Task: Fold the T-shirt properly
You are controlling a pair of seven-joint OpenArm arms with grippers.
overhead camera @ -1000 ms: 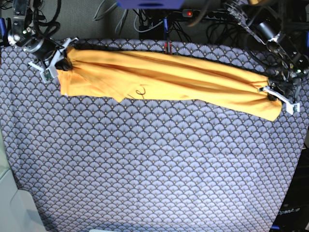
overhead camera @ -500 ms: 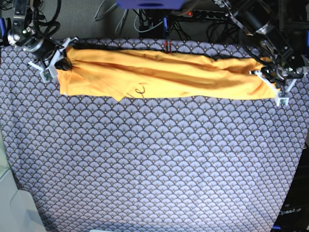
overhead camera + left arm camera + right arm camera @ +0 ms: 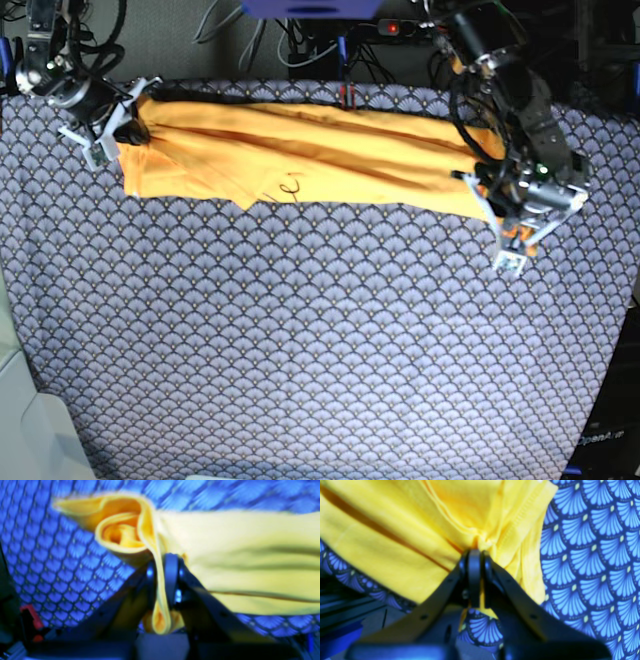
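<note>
The T-shirt (image 3: pixel 310 160) lies gathered into a long band along the upper edge of the base view, on the tablecloth (image 3: pixel 300 340). Its long axis runs from the upper left of the frame to the right of centre, dipping slightly toward the right.

The right gripper (image 3: pixel 125 130) sits at the upper left of the base view, at the band's left end. In the right wrist view its jaws are clenched on a bunched pinch of cloth (image 3: pixel 480 542), which fans out up and away from the tips.

The left gripper (image 3: pixel 505 205) sits at the right of the base view, at the band's other end. In the left wrist view its jaws are closed on a thin doubled fold (image 3: pixel 160 585) that passes between the tips and loops below them. A rolled hem or sleeve opening (image 3: pixel 120 532) stands just above the tips, and the main body extends to the right of that frame.

Governing relation: each gripper holds one end, and the cloth spans the space between them along the band's axis. Neither arm is nearer the middle of the garment. Any fold across the axis would, by judgement, require one end to travel toward the other.

No containers appear in any view.
</note>
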